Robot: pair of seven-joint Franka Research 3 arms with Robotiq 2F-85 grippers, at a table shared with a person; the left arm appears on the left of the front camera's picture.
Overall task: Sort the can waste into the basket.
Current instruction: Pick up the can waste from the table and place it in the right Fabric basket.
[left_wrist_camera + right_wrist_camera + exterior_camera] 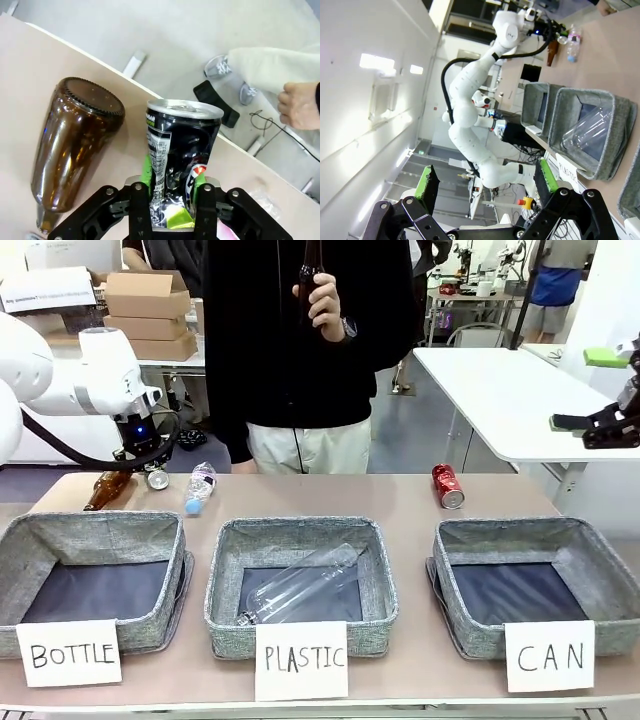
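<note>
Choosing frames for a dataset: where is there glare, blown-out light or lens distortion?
Front view: sharp, evenly lit, mild highlights on the clear plastic bottle. Left wrist view: wide-angle bulge on the brown bottle, glare on the silver can. Right wrist view: rolled sideways, wall lights blown out.

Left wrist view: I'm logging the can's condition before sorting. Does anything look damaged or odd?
Yes. The can is crumpled: its wall is dented and creased at the near end, where the left gripper pinches it. The brown bottle beside it lies on its side and looks intact.
</note>
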